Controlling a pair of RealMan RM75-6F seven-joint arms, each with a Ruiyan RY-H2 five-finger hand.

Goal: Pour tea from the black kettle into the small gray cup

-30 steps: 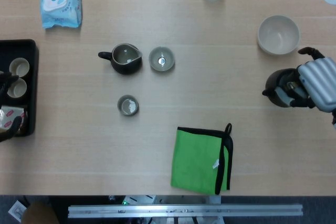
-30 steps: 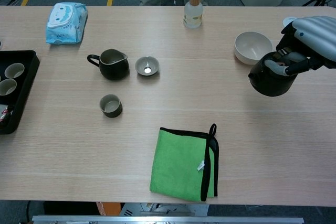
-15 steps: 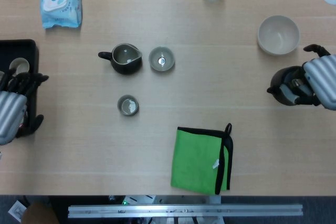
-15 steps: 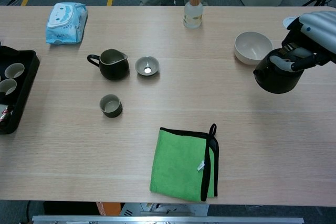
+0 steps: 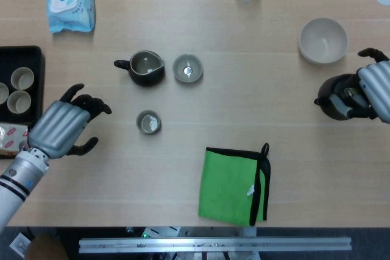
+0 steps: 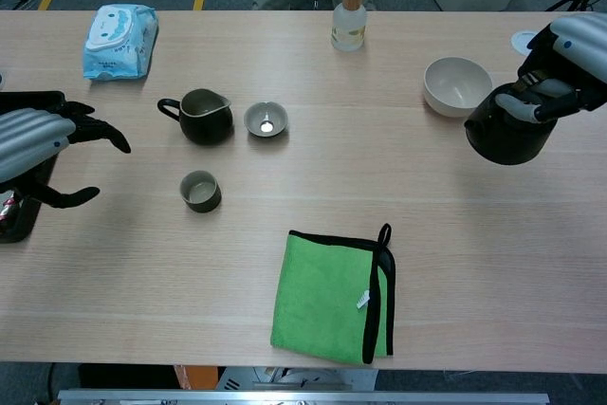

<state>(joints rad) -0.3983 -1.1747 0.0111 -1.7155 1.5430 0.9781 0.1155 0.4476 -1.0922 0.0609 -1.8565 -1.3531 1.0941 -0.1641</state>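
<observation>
At the table's right edge: the right hand [image 6: 560, 78] holds the black kettle [image 6: 507, 132] from above, fingers wrapped over its top; in the head view the same hand [image 5: 372, 92] covers the kettle [image 5: 336, 97] at the frame's right border.
Kettle position: just below and right of the white bowl [image 6: 456, 84], well apart from the small gray cup [image 6: 200, 191]; whether it rests on the table [image 6: 285, 329] or hangs just above it, I cannot tell.
Change, kettle: compared with 1 s ago it sits further right and its spout is less tipped down; since 0.5 s ago it has edged only slightly right.
Change, left hand: 1 s ago it was barely visible at the black tray [image 5: 30, 56]; now the left hand [image 5: 61, 129] is over the bare table to the right of the tray.
Left hand state: fingers spread wide, holding nothing, near the small gray cup [image 5: 148, 122] but not touching it.
Cup: upright, on the table below the dark pitcher [image 5: 144, 68] and the gray dish [image 5: 187, 68], same spot as before.
Tray: 3 pale cups [image 5: 20, 89] stand in it, now uncovered.
Unmoved items: green cloth [image 6: 330, 296] near the front edge, wipes packet [image 6: 119, 41] and bottle [image 6: 348, 21] at the far side.
</observation>
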